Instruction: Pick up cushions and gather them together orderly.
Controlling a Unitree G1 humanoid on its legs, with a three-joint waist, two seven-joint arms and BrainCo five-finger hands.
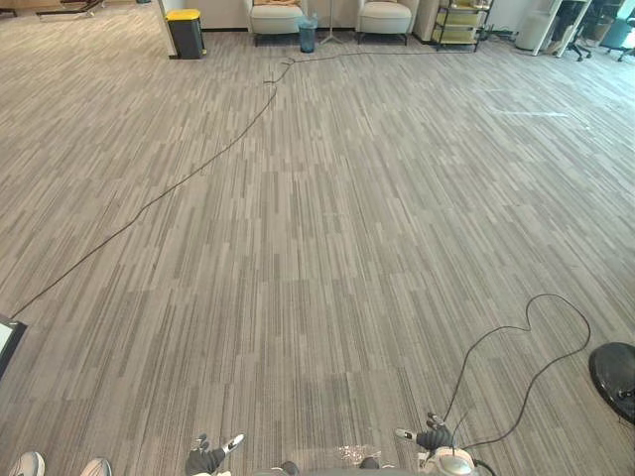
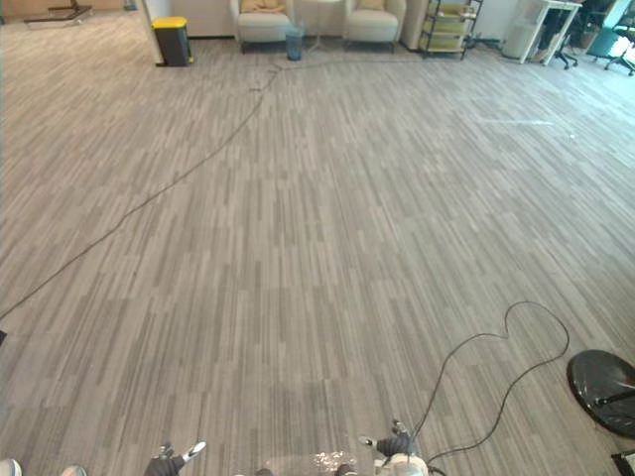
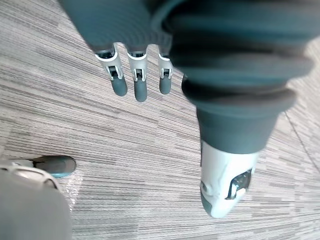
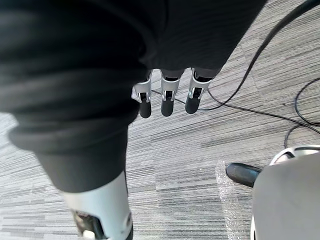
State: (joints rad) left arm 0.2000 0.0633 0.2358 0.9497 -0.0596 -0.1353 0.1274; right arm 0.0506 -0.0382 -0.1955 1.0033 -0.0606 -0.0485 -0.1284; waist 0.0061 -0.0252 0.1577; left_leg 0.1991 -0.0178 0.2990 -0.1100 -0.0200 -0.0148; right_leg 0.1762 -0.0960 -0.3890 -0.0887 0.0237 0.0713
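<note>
Robot hand left [image 3: 137, 67] released | robot hand right [image 4: 168, 97] released | carpet [image 1: 317, 248] broad, armchairs [image 1: 276, 18] at far edge

The left hand [image 3: 125, 30] hung above the striped grey carpet [image 3: 100, 135], its fingers [image 3: 140, 85] straight and slack, thumb apart.

The top edge crops two pale armchairs [image 1: 276, 18]. A black round base [image 1: 613, 377] runs off the right edge, a dark-framed panel [image 1: 6, 342] off the left. The bottom edge cuts a person's shoes [image 1: 28, 464] and the left robot hand [image 1: 208, 459].
</note>
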